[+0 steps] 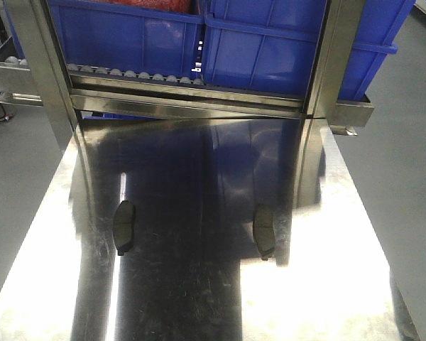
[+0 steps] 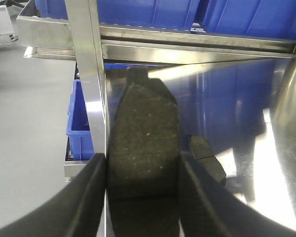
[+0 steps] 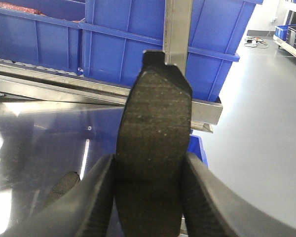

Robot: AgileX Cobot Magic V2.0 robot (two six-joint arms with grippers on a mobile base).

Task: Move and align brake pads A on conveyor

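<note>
Closest in, the left gripper [image 2: 142,163] has its jaws clamped on the long sides of the left-held brake pad [image 2: 143,123], speckled face toward the wrist camera, tab end pointing away. Likewise the right gripper [image 3: 149,163] has its jaws clamped on the right-held brake pad [image 3: 155,108], gripped the same way. Farther out, on the shiny steel tabletop [image 1: 199,298], the left lying pad [image 1: 124,226] and the right lying pad [image 1: 263,231] rest flat, well apart, about level with each other, long axes running away from the robot. Beyond the tabletop's far edge stands a steel rack [image 1: 199,103] carrying blue bins [image 1: 270,42].
</note>
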